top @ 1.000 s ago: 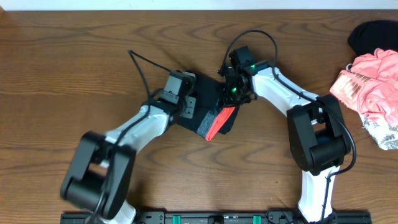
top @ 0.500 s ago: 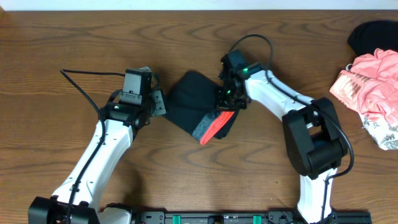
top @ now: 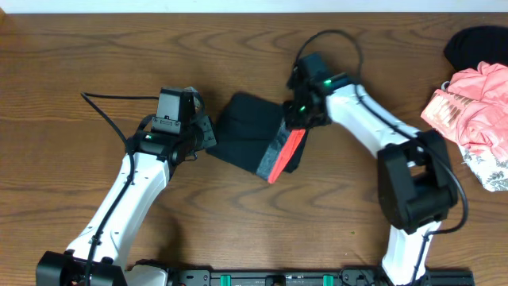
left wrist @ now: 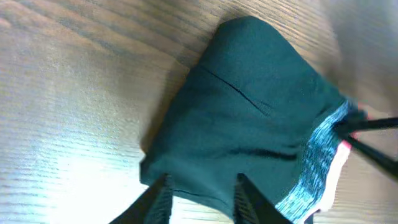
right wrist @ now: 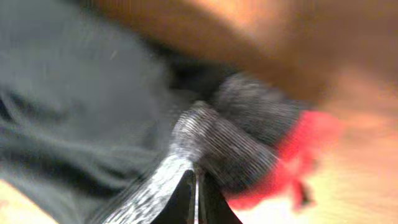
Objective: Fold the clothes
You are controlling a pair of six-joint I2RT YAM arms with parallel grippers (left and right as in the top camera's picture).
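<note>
while the leggings (top: 248,137) are lying as a compact black bundle in the middle of the wooden surface (top: 95,48), my right fingers (right wrist: 185,202) are pinching shut on the waistband (top: 279,155) at the bundle's right end. they are biting into its grey ribbed knit just beside the coral-red edging. my left fingers (left wrist: 244,194) are hovering at the bundle's left edge, standing a narrow gap apart. the hem of the smooth, matte stretch fabric is lying across that gap, and i cannot tell whether they are touching it. the bundle is showing a rounded far corner and one fine seam line. wood grain is stretching wide to the left, behind and in front, giving me room to move. at the far right edge a pink ruffled garment (top: 472,111), a white floral cloth (top: 490,171) and a dark cloth (top: 475,44) are lying well apart from the bundle.
</note>
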